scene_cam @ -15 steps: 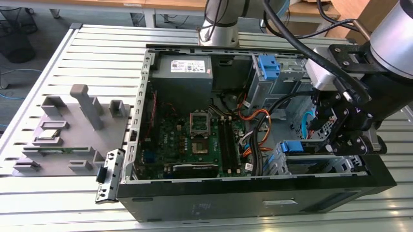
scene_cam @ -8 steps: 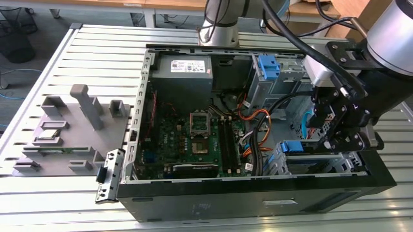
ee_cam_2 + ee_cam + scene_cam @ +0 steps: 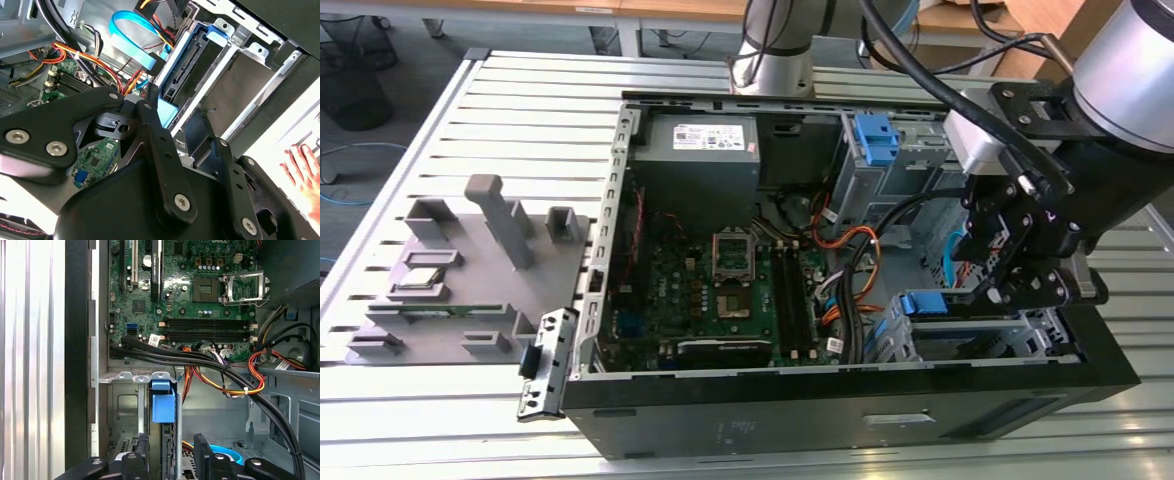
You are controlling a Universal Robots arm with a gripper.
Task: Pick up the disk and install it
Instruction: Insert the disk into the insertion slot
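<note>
Before me, an open computer case (image 3: 854,425) lies on the slatted bench (image 3: 520,100); green motherboard (image 3: 720,290) exposed beside a grey power-supply box (image 3: 700,160); grey parts holder (image 3: 500,215) alongside.

Exterior view high over the open computer case (image 3: 854,410), both wrist views close inside, sharing the drive cage (image 3: 227,55) (image 3: 125,377).

We see the disk (image 3: 927,303) standing on edge in the metal drive cage (image 3: 1034,330). In both wrist views (image 3: 163,405) (image 3: 184,64) its bright blue bracket frames it. Its dark connector edge faces the cables.
</note>
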